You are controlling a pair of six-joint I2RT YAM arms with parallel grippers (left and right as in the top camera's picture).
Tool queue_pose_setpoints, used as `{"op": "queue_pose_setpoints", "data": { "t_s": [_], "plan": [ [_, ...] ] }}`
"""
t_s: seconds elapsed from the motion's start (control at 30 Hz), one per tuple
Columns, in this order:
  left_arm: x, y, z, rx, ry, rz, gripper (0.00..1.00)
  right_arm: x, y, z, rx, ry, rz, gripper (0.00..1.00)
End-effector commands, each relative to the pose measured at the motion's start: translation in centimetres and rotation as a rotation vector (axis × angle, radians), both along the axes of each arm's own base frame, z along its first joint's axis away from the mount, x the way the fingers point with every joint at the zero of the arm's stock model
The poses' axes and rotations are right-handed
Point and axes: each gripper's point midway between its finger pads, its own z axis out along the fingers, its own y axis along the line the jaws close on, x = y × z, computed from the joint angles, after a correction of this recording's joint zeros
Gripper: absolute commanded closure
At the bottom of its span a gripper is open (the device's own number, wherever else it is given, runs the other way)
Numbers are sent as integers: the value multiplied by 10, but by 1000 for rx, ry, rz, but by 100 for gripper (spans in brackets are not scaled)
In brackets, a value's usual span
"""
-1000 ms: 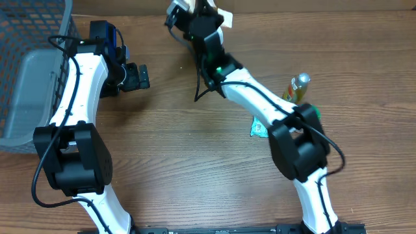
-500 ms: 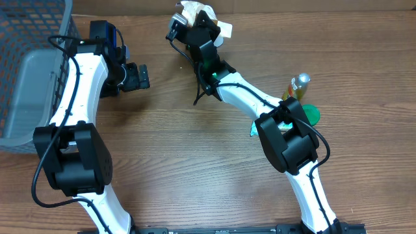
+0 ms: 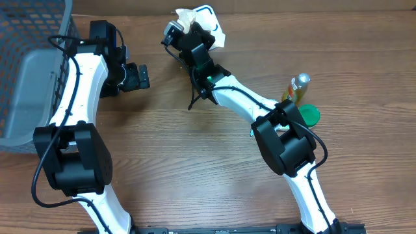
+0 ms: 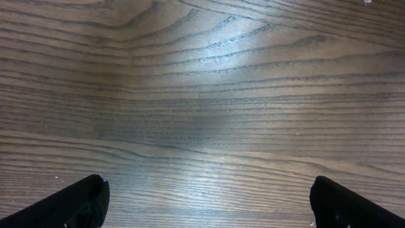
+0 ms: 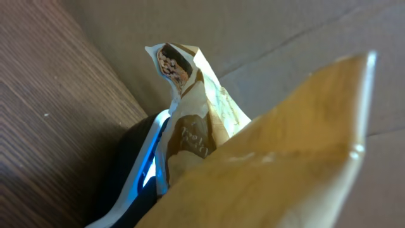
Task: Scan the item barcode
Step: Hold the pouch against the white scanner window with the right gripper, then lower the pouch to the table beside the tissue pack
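At the table's (image 3: 195, 175) far edge, the right gripper (image 3: 195, 29) is clamped on the packet (image 5: 190, 120). It holds the packet up right next to a dark device with a blue-lit rim, which we take for the scanner (image 5: 133, 177). The left gripper (image 3: 138, 77) hangs over bare wood with its jaws wide apart, holding nothing.

Risks from here:
- No barcode shows in any view. The packet is crumpled and folded, so the code may be creased or turned away from the scanner, giving no read.
- The packet is very near the scanner and the cardboard wall (image 5: 285, 38). Any push forward could crush it or knock the scanner.
- The grip is on thin, floppy film. We judge a twist to re-aim could let it slide or droop.
- A loose cable (image 3: 195, 97) hangs off the right arm and could snag on a wrist roll.

Count:
- two grippers
- one packet
- one scanner
- one basket (image 3: 26, 39), far left
- one bottle (image 3: 298, 86)
- one green disc (image 3: 312, 115)
- one teal scrap (image 3: 253, 130), mostly hidden under the right arm
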Motion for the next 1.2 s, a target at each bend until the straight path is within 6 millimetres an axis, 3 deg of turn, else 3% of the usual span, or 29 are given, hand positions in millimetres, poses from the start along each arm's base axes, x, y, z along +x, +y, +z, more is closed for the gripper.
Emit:
{"op": "queue_pose_setpoints", "data": {
  "t_s": [0.0,0.37,0.5,0.67,0.77,0.9,1.03,1.17],
  "plan": [
    [2,1,9,9,-26,-6,0,0,8,-6,82,18,16,96],
    [2,1,9,9,-26,-6,0,3,2,-8,153,38,-7,92],
    [2,1,9,9,-26,-6,0,4,-11,12,198,0,-85,91],
    [2,1,9,9,-26,-6,0,-9,-19,55,334,21,-112,92],
    [2,1,9,9,-26,-5,0,-26,-17,72,440,123,-77,92],
    [2,1,9,9,-26,-6,0,-61,-22,76,626,352,-91,93],
    [2,1,9,9,-26,-6,0,-113,-34,52,851,736,-199,95],
    [2,1,9,9,-26,-5,0,-172,-46,18,911,1169,-249,92]
  ]
}}
